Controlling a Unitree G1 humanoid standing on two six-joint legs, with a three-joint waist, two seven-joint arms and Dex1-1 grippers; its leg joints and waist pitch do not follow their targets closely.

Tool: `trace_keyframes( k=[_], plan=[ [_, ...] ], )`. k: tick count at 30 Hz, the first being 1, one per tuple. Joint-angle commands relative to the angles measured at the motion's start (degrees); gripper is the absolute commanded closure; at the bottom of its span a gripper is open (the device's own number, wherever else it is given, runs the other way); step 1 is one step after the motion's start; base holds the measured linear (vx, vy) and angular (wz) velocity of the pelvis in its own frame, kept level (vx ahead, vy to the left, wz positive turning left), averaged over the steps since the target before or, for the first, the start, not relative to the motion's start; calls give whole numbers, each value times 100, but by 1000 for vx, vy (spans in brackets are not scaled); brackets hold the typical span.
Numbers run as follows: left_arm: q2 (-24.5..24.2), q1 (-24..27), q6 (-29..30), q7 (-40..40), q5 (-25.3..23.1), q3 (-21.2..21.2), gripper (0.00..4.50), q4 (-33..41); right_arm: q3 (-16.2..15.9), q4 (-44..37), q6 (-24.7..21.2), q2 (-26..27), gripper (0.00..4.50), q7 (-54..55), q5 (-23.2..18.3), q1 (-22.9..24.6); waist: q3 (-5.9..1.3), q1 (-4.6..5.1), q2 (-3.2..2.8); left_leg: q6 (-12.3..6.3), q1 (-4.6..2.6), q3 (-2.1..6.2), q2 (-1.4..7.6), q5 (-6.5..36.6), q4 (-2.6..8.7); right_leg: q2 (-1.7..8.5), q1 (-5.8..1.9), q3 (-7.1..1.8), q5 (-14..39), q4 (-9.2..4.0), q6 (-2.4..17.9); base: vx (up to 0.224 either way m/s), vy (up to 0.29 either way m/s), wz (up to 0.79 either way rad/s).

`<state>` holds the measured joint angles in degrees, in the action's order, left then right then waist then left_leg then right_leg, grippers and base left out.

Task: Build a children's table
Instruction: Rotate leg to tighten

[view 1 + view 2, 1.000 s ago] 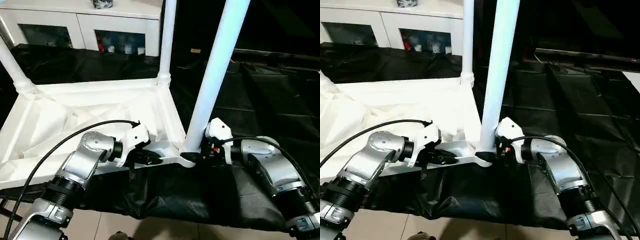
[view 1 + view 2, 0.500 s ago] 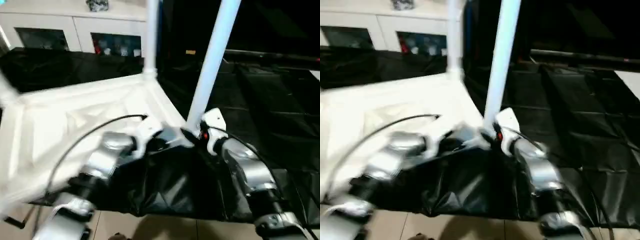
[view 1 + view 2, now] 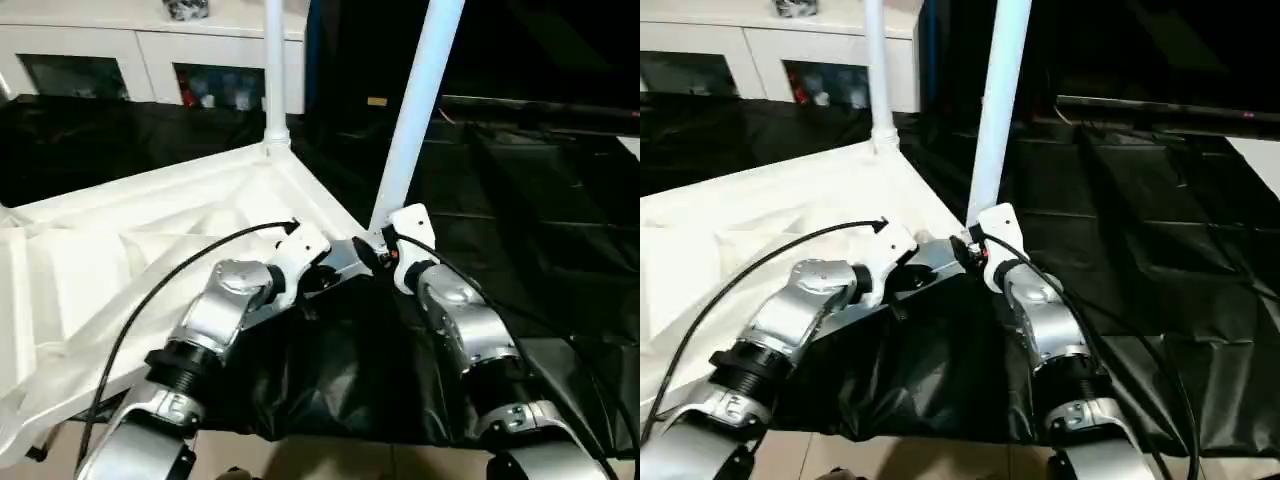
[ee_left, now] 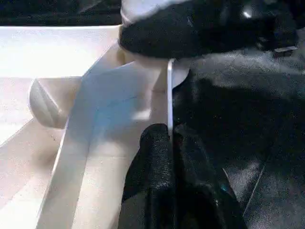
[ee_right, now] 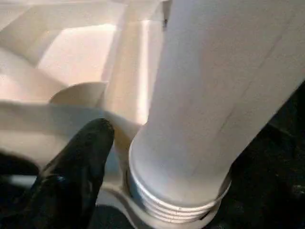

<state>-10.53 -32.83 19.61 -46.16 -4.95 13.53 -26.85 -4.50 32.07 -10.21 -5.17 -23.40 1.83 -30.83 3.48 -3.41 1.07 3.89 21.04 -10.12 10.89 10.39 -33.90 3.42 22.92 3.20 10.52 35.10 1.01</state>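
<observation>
The children's table top (image 3: 150, 250) lies upside down, ribbed underside up, on black sheeting. One white leg (image 3: 271, 70) stands in the far corner socket. A second leg (image 3: 415, 100) stands in the near corner socket, and its threaded end (image 5: 176, 191) shows in the right wrist view. My left gripper (image 4: 170, 136) is shut on the thin rim (image 4: 169, 90) of the top, just beside that near corner. My right gripper (image 3: 384, 250) is at the base of the near leg, open. One of its fingers (image 5: 81, 162) stands beside the leg with a small gap; the other is hidden behind the leg.
A white cabinet with glass doors (image 3: 150, 60) stands at the back. Black plastic sheeting (image 3: 520, 200) covers the surface to the right and in front. Pale floor tiles (image 3: 330, 465) show at the near edge. My left arm's black cable (image 3: 170, 270) arcs over the table top.
The table top has been turned and pushed back. Both arms now reach further forward. The left gripper stays on the rim and the right stays at the near leg's base.
</observation>
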Motion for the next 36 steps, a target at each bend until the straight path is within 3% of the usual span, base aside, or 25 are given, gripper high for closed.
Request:
trace_keyframes(
  k=[1, 10, 16, 18, 22, 26, 32, 36],
  plan=[
    [91, -2, -423, -499, 425, 132, 450, 446, -486, 75, 88, -55, 73, -695, 31, 48, -382, -20, 39, -204, -48, 62, 216, 961, 392, 480, -282, -275, 1199, -434, 1104, 0, 0, 0],
    [-350, 201, -569, -1353, 645, 149, 450, 722, -532, -428, 208, -845, 73, -2306, -357, 235, -372, -63, 37, -265, -68, 59, 240, 1093, 393, 463, -270, -276, 1363, -453, 1119, 0, 0, 0],
    [-726, 336, -526, -2081, 810, 306, 450, 991, -790, -1076, 53, -1479, 73, -3581, -691, 513, -379, -154, 42, -343, -68, 54, 250, 1002, 381, 469, -275, -281, 1306, -433, 1114, 0, 0, 0],
    [-749, 347, -522, -2136, 811, 304, 450, 1006, -806, -1119, 42, -1523, 100, -3691, -699, 539, -375, -166, 32, -337, -85, 49, 257, 1022, 385, 459, -247, -277, 1277, -434, 1171, 0, 0, 0],
    [-1016, 428, -460, -2579, 876, 370, 450, 1105, -990, -1393, -48, -1767, 131, -4106, -710, 710, -370, -181, 40, -284, -64, 61, 247, 1049, 394, 475, -278, -278, 1418, -445, 1114, 0, 0, 0],
    [-1101, 437, -454, -2679, 906, 373, 450, 1114, -1042, -1494, -90, -1797, 162, -4188, -722, 760, -372, -153, 33, -282, -63, 58, 245, 1050, 390, 468, -265, -275, 1392, -443, 1146, 0, 0, 0],
    [-1113, 425, -443, -2650, 930, 366, 450, 1114, -1098, -1659, -191, -1747, 174, -4183, -781, 846, -377, -160, 34, -237, -71, 60, 244, 1069, 389, 466, -268, -276, 1406, -438, 1147, 0, 0, 0],
    [-823, 290, -481, -1875, 643, 256, 450, 802, -961, -1387, -232, -1304, 175, -3299, -567, 852, -365, -146, 32, -178, -70, 63, 239, 1074, 396, 464, -256, -272, 1481, -453, 1125, 0, 0, 0]
  ],
)
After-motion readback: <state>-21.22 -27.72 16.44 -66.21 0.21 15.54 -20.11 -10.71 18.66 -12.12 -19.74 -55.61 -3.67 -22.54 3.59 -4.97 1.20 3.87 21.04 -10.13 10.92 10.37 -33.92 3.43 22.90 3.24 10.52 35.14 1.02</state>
